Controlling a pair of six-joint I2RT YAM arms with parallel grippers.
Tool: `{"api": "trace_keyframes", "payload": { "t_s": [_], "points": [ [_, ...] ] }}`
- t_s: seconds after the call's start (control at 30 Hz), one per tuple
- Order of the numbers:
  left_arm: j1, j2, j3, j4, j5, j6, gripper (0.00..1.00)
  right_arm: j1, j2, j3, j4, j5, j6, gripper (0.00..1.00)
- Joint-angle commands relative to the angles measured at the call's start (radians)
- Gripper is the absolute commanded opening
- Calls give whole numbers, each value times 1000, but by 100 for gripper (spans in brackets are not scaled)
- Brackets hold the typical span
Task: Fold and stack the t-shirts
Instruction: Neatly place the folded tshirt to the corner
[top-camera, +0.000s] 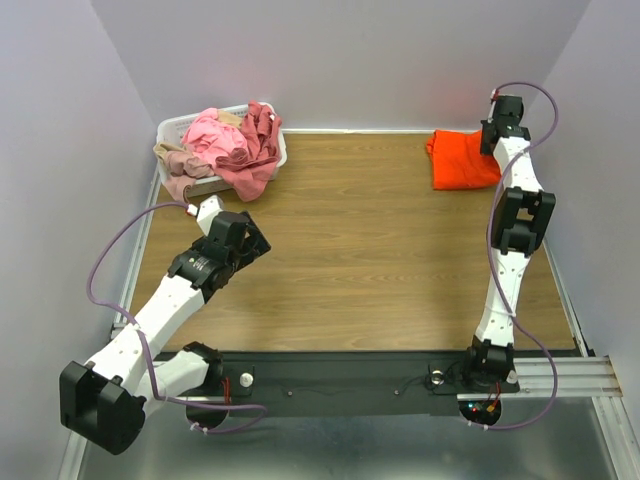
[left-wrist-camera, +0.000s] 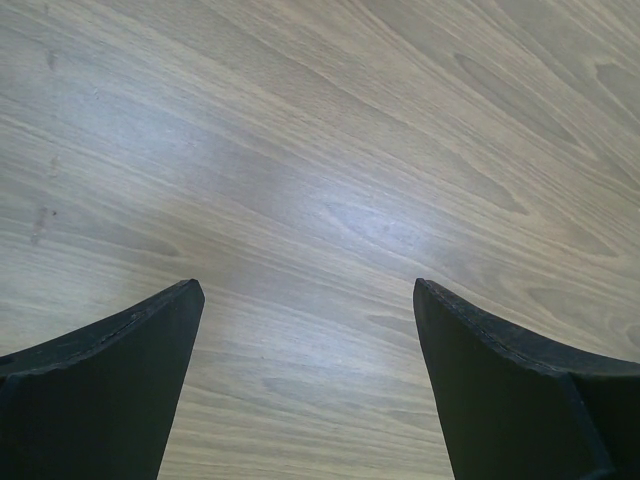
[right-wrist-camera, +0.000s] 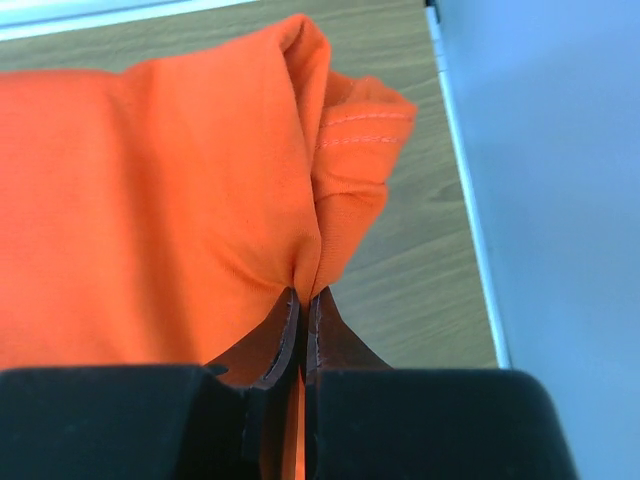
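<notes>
At the far right corner, the right gripper pinches the orange shirt; the left gripper (over the table) is spread wide.

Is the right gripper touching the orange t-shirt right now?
Touching. The right wrist view shows the right gripper, jaws shut, pinching a fold of the orange t-shirt.

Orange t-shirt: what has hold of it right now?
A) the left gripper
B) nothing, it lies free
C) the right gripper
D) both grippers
C: in the right wrist view the right gripper is pinched shut on a fold of the orange t-shirt, while the left gripper stands open over bare table.
</notes>
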Motion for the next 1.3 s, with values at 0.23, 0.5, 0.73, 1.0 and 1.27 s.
{"api": "trace_keyframes", "payload": {
  "t_s": [0.23, 0.5, 0.73, 1.0, 1.27],
  "points": [
    [10, -8, 49, -12, -36, 21, 98, -16, 39, 115, 44, 37, -48, 15],
    [12, -22, 48, -12, -35, 14, 98, -15, -94, 47, 54, 115, 91, 100],
    [12, -48, 54, -59, -33, 2, 98, 42, -468, -402, 53, 28, 334, 100],
    [13, -175, -81, 13, 83, -30, 98, 279, -1075, -1192, 51, 100, 550, 100],
    [10, -263, -159, 43, 140, -48, 98, 286, -1573, -1607, 10, -45, 633, 100]
  ]
}}
